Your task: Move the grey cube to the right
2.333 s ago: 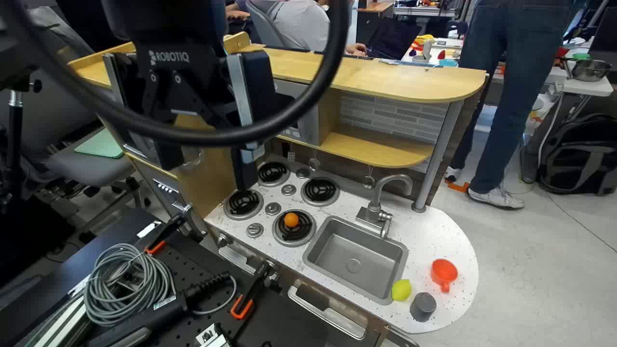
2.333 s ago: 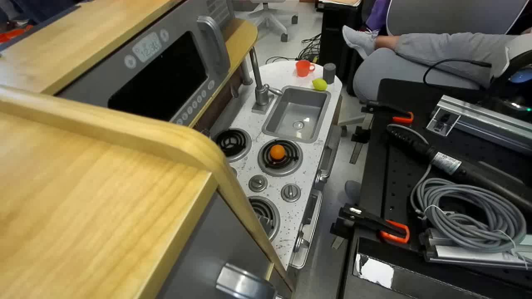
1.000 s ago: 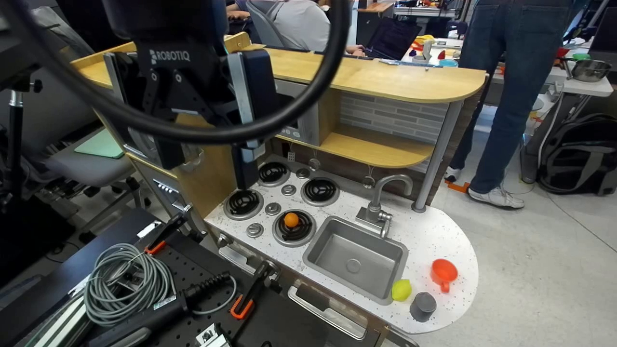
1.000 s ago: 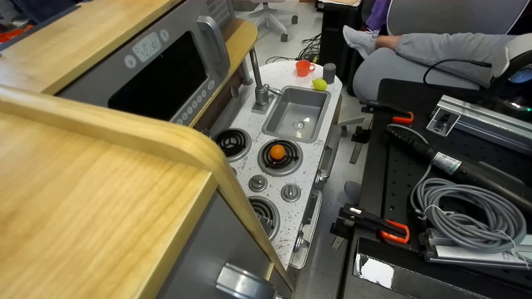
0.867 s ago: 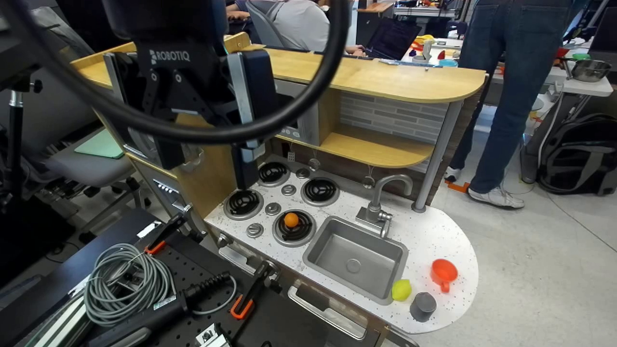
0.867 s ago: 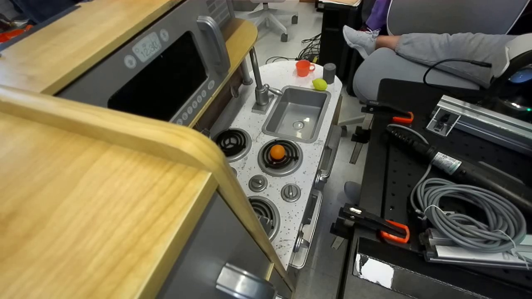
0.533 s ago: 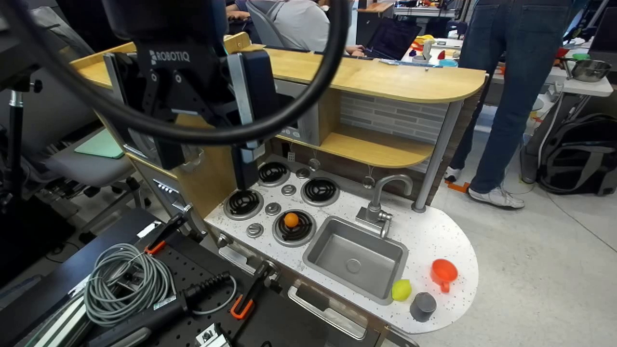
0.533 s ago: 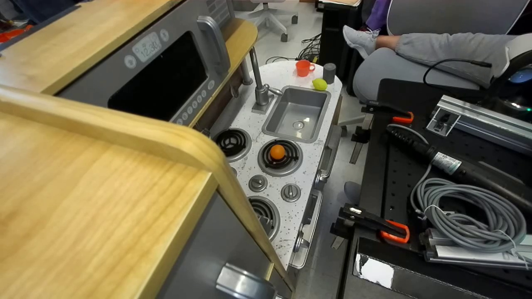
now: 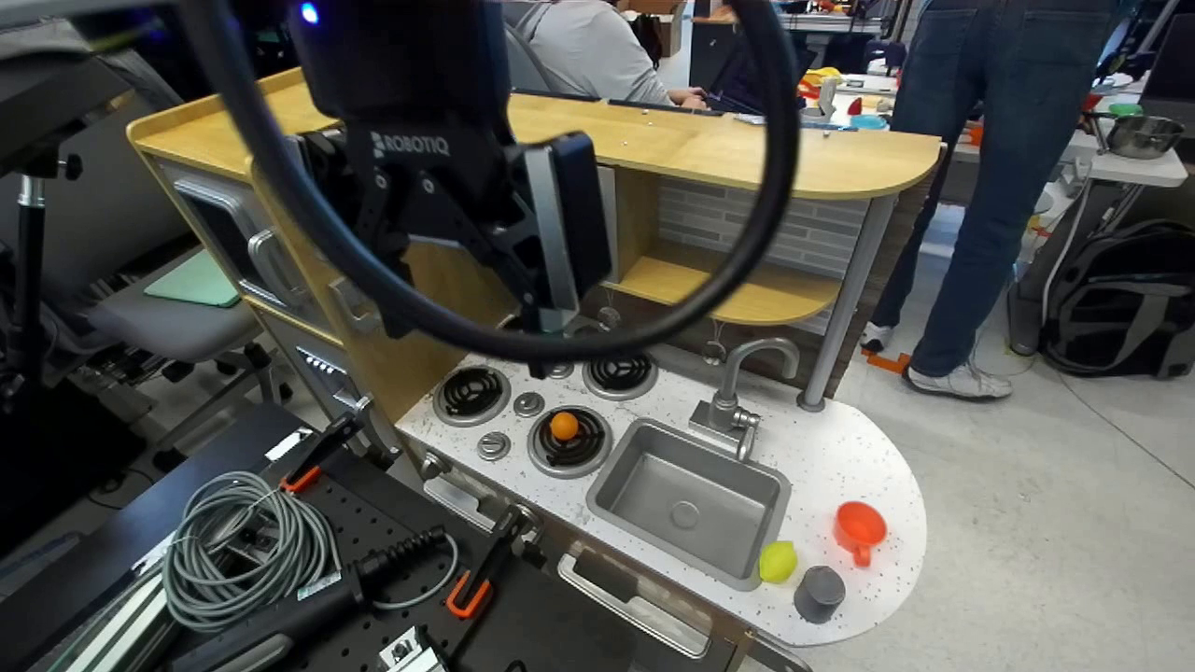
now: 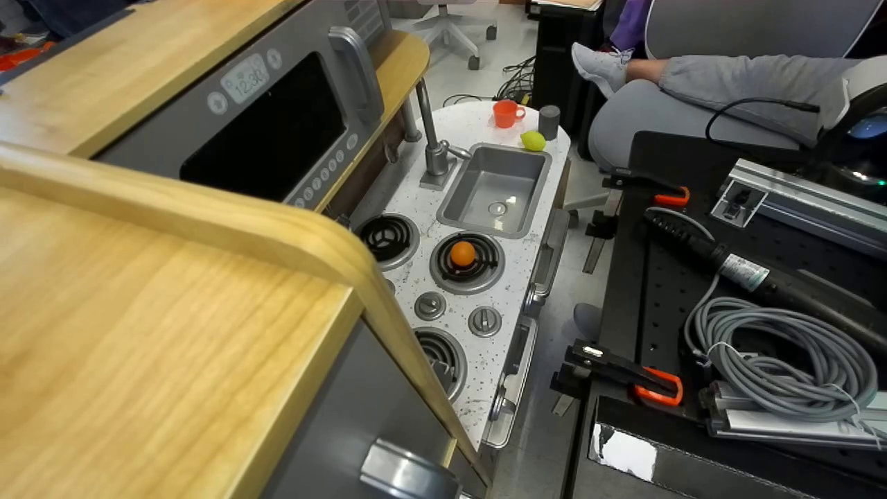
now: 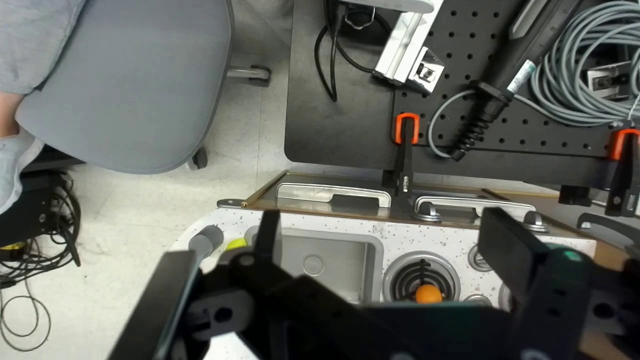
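In an exterior view the claw (image 9: pixel 470 345) hangs with jaws apart, farther right than half a second ago. Beyond, unmoved on the tabletop (image 9: pixel 826 467), the grey cube (image 9: pixel 820 595) stands beside the lemon (image 9: pixel 777 562), outside the sink (image 9: pixel 653 490), whose drain (image 9: pixel 684 514) shows; past them, the red cup (image 9: pixel 859 528) stands upright.

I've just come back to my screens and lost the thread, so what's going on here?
The gripper hangs open above the play kitchen, holding nothing, and nobody is touching what is on the counter. The grey cube, rounder than its name suggests, stands ungripped near the counter's rounded end. Close by it are the red cup and the yellow-green ball, which sits at the edge of the sink. On the sink's other side, an orange ball sits on a burner.
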`<state>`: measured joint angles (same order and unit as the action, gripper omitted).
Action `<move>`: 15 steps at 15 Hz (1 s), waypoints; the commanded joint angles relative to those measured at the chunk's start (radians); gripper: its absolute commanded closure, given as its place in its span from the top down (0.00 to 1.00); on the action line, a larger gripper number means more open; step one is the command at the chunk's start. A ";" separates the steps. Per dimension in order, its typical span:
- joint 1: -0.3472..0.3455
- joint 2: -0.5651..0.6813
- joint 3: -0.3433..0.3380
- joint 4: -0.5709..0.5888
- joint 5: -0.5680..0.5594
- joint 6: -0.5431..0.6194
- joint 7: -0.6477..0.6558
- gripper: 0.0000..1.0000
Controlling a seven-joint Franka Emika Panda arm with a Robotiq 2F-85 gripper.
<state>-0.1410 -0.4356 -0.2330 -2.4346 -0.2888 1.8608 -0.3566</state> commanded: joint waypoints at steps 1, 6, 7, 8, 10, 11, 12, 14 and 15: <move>-0.017 0.130 -0.064 0.033 0.021 0.112 -0.059 1.00; -0.045 0.349 -0.142 0.064 0.123 0.321 -0.159 1.00; -0.054 0.415 -0.149 0.077 0.157 0.373 -0.180 1.00; -0.065 0.465 -0.149 0.088 0.193 0.413 -0.202 1.00; -0.096 0.580 -0.135 0.113 0.278 0.500 -0.262 1.00; -0.117 0.651 -0.121 0.129 0.306 0.552 -0.273 1.00; -0.138 0.709 -0.103 0.149 0.333 0.587 -0.285 1.00; -0.185 0.826 -0.062 0.192 0.349 0.657 -0.285 1.00; -0.207 0.881 -0.041 0.218 0.344 0.686 -0.277 1.00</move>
<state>-0.2769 0.2744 -0.3389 -2.3179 0.0175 2.4763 -0.6127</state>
